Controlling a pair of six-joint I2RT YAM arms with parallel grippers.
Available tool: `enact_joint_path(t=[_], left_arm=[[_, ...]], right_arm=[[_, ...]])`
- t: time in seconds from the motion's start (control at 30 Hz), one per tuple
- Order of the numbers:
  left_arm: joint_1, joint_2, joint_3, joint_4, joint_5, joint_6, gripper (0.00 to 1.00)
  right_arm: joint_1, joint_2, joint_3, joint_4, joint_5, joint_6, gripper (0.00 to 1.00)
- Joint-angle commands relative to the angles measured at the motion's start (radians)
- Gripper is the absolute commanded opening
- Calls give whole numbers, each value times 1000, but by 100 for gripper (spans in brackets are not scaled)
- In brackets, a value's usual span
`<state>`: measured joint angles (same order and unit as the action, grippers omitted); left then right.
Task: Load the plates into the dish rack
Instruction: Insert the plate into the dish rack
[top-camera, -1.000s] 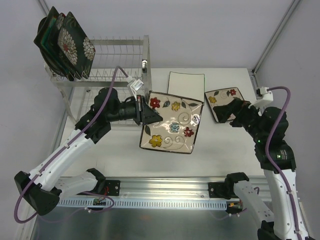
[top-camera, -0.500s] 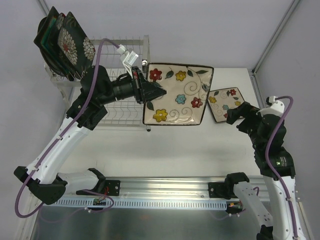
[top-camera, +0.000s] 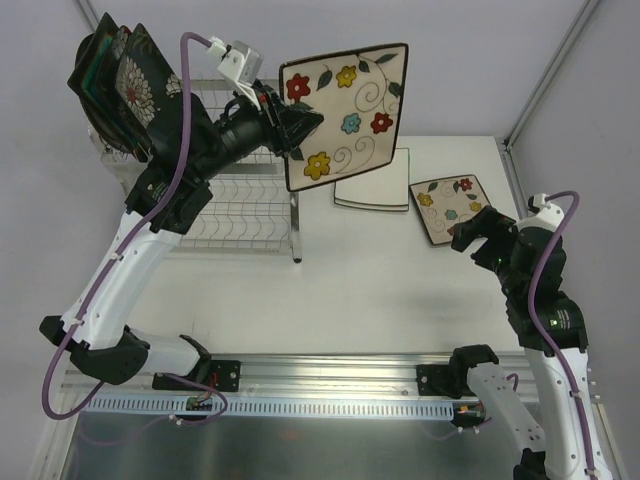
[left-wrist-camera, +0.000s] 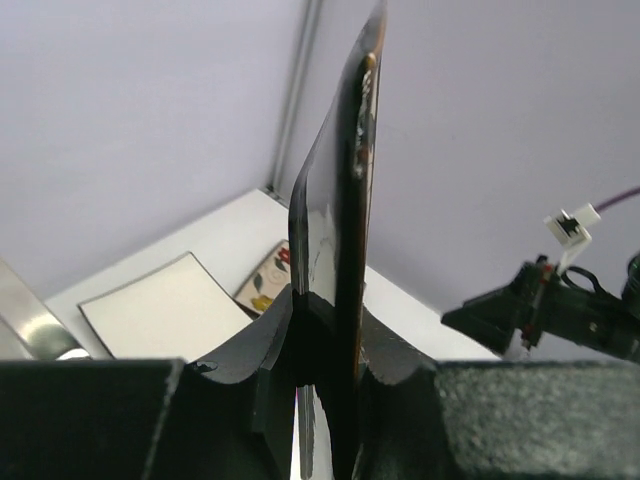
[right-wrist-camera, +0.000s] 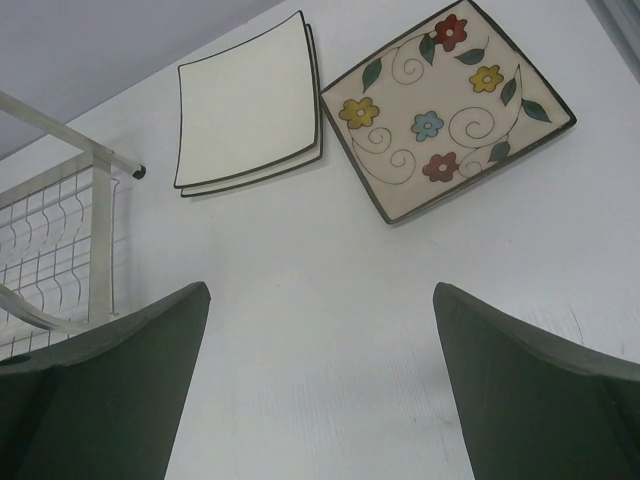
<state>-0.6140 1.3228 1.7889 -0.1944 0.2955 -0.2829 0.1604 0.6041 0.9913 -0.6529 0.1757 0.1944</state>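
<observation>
Flowered plate (top-camera: 347, 112) aloft in left gripper (top-camera: 303, 127)

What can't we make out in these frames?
- Top view: the held floral plate hides the white plate's far edge.
- Top view: the black chrysanthemum plate covers the racked plates behind it; count unclear.
- Right wrist: the dish rack is cut off by the left edge.
- Left wrist: the held floral plate is edge-on; pattern unseen.
</observation>
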Motion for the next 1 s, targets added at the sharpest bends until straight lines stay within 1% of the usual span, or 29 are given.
enact_joint_path(t=[0.0, 0.03, 0.13, 0.17, 0.4, 0.57, 0.6, 0.77, 0.97], left_arm=[[3, -20, 133, 240, -117, 51, 0], [2, -16, 141, 243, -157, 60, 0], [3, -11, 167, 257, -215, 126, 0], [3, -11, 179, 260, -254, 164, 0], [14, -19, 227, 299, -375, 318, 0], [59, -33, 195, 366, -446, 384, 0], [81, -39, 187, 374, -464, 389, 0], [144, -72, 132, 461, -506, 424, 0], [217, -112, 81, 515, -549, 478, 0]], right_arm=[[-5, 9, 4, 1, -12, 11, 100], [-4, 10, 3, -1, -13, 11, 100], [-2, 17, 6, 2, -27, 13, 100], [-5, 19, 6, 2, -31, 11, 100], [-4, 40, 7, 7, -28, -3, 100], [-5, 72, 15, 24, -48, -10, 100], [-4, 77, 17, 30, -50, -15, 100], [-5, 97, 21, 39, -56, -29, 100], [-9, 118, 23, 50, -70, -42, 99]])
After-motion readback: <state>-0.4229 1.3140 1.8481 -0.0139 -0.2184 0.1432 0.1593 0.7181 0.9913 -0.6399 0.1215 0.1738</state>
